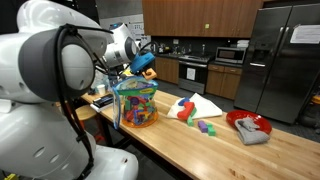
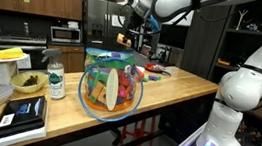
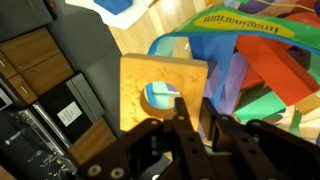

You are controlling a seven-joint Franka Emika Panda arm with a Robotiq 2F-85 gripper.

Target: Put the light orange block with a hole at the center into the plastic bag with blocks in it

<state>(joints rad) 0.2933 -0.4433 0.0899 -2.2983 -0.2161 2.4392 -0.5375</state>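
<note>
Pincer (image 3: 193,110) clamped on the light orange block (image 3: 140,88) by its lower edge, holding it in the air face-on to the wrist camera, with the plastic bag (image 3: 165,42) mouth at 2 o'clock in the wrist view, probably just below the block.

Wooden counter (image 1: 190,150) carries plastic bag (image 1: 136,103), red bowl (image 1: 234,117), white sheet (image 1: 207,105), loose blocks (image 1: 206,127).

Exterior views share the plastic bag (image 1: 136,103) (image 2: 109,86) from different angles — wrist view close above.
</note>
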